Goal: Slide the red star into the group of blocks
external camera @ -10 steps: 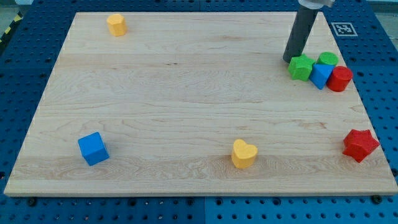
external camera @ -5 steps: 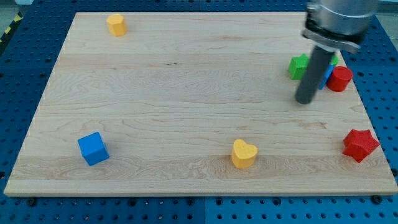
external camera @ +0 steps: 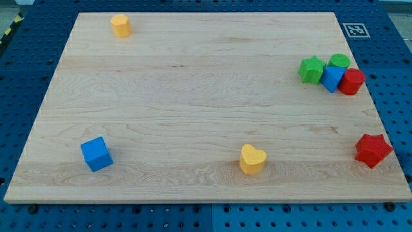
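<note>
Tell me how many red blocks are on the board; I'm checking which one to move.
2: the red star near the view's bottom-right corner, and a red cylinder at the right end of the cluster by the view's right edge. None looks hidden.

Pale wooden board [external camera: 193,96] with fine grain. At 3 o'clock: green star [external camera: 311,69], green cylinder [external camera: 340,62], blue block [external camera: 332,78], red cylinder [external camera: 352,82]. Red star [external camera: 373,150] at 4, yellow heart [external camera: 252,159] at 5, blue cube [external camera: 96,154] at 8, yellow block [external camera: 120,25] at 11.
</note>
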Robot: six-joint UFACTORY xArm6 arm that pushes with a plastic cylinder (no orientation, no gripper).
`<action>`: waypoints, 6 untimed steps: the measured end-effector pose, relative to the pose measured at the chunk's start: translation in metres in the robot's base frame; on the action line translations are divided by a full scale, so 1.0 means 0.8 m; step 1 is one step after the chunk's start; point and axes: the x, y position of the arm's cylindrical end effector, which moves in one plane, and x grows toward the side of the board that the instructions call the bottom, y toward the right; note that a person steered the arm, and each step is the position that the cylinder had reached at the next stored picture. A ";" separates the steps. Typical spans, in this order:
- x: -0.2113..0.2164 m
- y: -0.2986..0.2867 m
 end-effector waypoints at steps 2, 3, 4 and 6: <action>0.037 -0.101; -0.018 -0.163; -0.053 -0.184; 0.002 -0.154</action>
